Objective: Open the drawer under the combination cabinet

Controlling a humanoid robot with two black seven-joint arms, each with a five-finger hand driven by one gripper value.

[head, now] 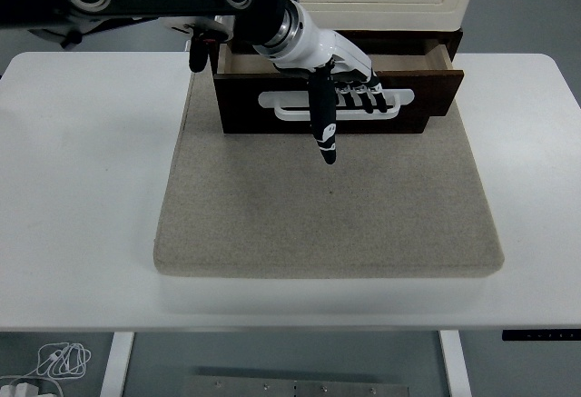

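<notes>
Bright, even overhead light falls sharp across the white table [82,188], with soft shadows near the grey mat [327,206] and mild glare far right.

Wide white rectangular table [82,233] under and around the hand, on white metal legs [118,362]. Grey smooth floor [522,6] beyond it. Coiled white cable [56,359] far below-left.
</notes>
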